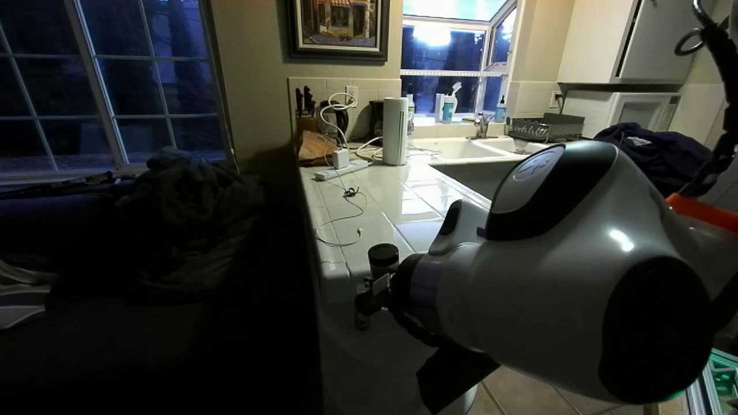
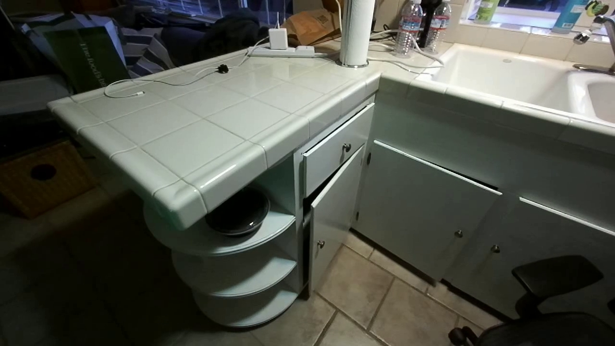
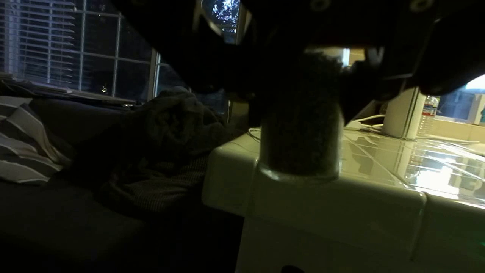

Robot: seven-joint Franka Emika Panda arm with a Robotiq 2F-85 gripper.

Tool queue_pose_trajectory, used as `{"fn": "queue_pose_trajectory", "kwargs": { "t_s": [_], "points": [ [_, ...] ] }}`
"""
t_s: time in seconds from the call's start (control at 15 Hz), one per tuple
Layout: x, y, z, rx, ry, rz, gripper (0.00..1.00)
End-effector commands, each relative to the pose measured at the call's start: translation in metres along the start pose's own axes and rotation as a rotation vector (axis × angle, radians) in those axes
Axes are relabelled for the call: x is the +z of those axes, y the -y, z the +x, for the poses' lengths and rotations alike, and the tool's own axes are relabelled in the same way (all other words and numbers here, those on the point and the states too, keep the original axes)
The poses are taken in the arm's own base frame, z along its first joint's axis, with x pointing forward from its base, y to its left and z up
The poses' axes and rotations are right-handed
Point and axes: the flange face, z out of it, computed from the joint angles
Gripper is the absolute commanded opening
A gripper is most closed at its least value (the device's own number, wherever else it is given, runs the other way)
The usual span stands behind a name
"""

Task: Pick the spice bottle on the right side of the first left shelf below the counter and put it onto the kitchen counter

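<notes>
My gripper is shut on the spice bottle, a small clear jar with dark contents and a dark cap. In the wrist view the bottle stands upright between the dark fingers, its glass bottom showing below them. It overlaps the rounded near end of the white tiled kitchen counter; I cannot tell whether it touches the counter. The counter shows in both exterior views. The gripper and bottle do not show in the exterior view with the open shelves.
A thin dark cable lies on the counter, with a power strip and paper towel roll farther back. A dark bowl sits on the top shelf under the counter. A cabinet door stands ajar beside the shelves.
</notes>
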Motion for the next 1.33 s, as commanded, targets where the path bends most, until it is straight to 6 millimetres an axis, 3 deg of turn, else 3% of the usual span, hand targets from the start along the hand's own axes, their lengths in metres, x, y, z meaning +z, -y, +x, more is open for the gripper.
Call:
{"fn": "queue_pose_trajectory", "kwargs": {
  "t_s": [0.0,0.07,0.13,0.33,0.53,1.2,1.27],
  "points": [
    [0.000,0.000,0.000,0.000,0.002,-0.001,0.48],
    [0.000,0.000,-0.001,0.000,0.002,-0.001,0.48],
    [0.000,0.000,-0.001,0.001,0.002,-0.001,0.23],
    [-0.007,-0.021,0.023,0.064,-0.042,0.000,0.23],
    [0.011,-0.045,0.036,0.133,-0.060,-0.044,0.23],
    [0.100,-0.151,0.022,0.306,-0.042,-0.267,0.23],
    [0.098,-0.135,0.023,0.262,-0.024,-0.276,0.48]
  ]
}}
